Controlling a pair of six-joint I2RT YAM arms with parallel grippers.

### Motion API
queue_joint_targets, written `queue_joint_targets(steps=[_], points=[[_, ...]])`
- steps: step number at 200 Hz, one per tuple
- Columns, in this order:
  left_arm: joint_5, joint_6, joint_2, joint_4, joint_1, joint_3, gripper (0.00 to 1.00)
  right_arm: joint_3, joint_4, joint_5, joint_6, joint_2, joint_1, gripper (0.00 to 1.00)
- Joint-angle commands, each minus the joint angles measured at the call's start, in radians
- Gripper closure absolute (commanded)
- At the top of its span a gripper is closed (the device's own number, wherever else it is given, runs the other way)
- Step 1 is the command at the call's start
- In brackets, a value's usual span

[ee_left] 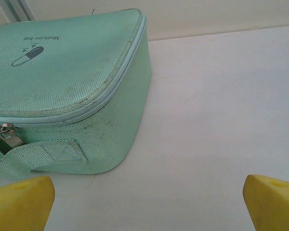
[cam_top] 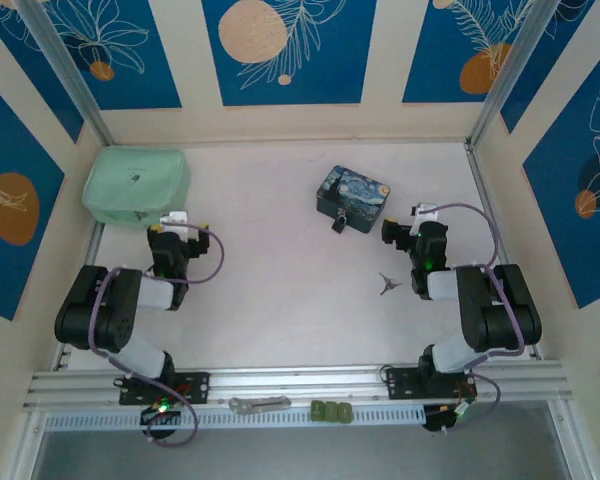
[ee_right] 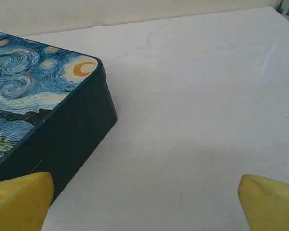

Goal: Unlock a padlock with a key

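The big pale desk holds everything. At its far left sits a soft green bag, the biggest thing on it. Near the far middle sits a tin painted with blue and yellow swirls.

The left claw is spread wide and holds nothing. It hangs just in front of the green bag, well apart from the tin. The right claw is spread wide too and holds nothing. It sits just to the right of the tin.

The padlock is tiny and dark. It is right at the near edge of the tin, to the left of the right claw and near it. The key is a tiny silver thing lying on the bare desk. It is closer to the arm bases than the padlock, just left of the right arm.

From the right wrist, the tin is cut off at the left edge. From above, the padlock is too small to tell if its loop is shut or if it hooks onto the tin. The key's shape is hard to make out
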Motion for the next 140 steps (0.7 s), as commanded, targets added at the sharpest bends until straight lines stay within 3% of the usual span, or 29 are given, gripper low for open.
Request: queue_joint_targets(steps=[1,140], points=[[0.015,-0.006,0.002,-0.015,0.006,0.006,0.0,0.002,0.028,0.001,-0.001,0.001,0.003,0.01],[0.019,-0.008,0.001,-0.018,0.007,0.007,0.0,0.003,0.024,-0.014,0.002,0.0,-0.004,0.01]])
